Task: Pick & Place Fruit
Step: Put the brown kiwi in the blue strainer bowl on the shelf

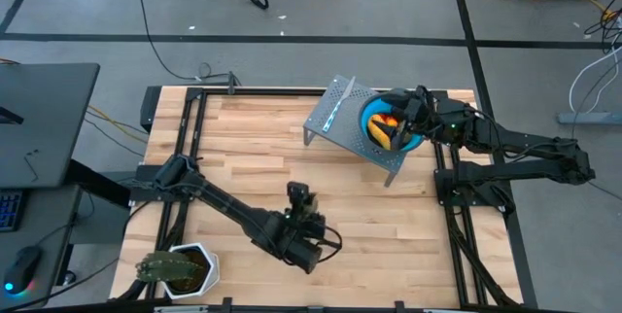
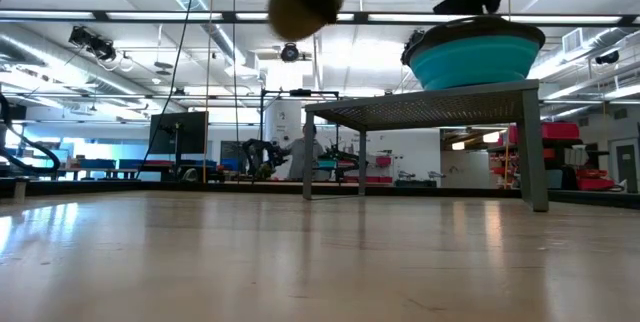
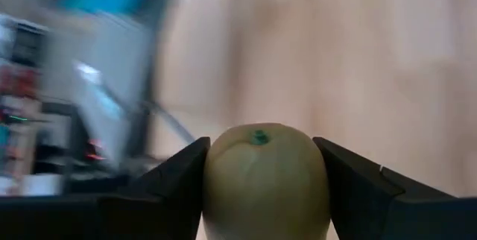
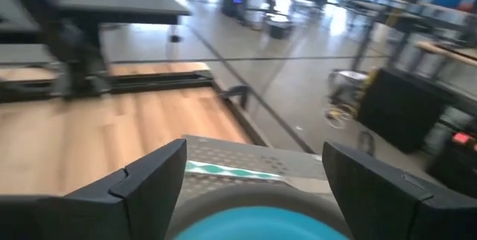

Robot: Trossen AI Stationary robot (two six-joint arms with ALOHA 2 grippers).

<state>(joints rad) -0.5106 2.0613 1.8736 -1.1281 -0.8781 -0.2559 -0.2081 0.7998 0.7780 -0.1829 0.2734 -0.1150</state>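
Observation:
An olive-green oval fruit (image 3: pixel 264 184) sits between the fingers of my left gripper (image 1: pixel 298 196). In the low view the fruit (image 2: pixel 298 7) hangs high over the wooden table's near middle. A teal bowl (image 1: pixel 372 117) holds yellow and orange-red fruit (image 1: pixel 386 128). The bowl stands on a grey perforated stand (image 1: pixel 340 123) at the table's far right. My right gripper (image 1: pixel 413 117) hovers open just above the bowl, with the bowl's rim (image 4: pixel 261 225) below its fingers. My left gripper pinches the olive fruit by its two opposite sides (image 3: pixel 216 188) between its two fingers. The fingers slant downward toward the table's far side. A small green mark on the fruit's end (image 3: pixel 258 136) faces the wrist camera. The fruit is lifted clear of the table.
A thin pale-blue stick (image 1: pixel 334 114) lies on the stand beside the bowl. A green spiky plant in a white pot (image 1: pixel 180 269) sits at the near left corner. Bare wood (image 1: pixel 253 148) stretches between the left arm and the stand.

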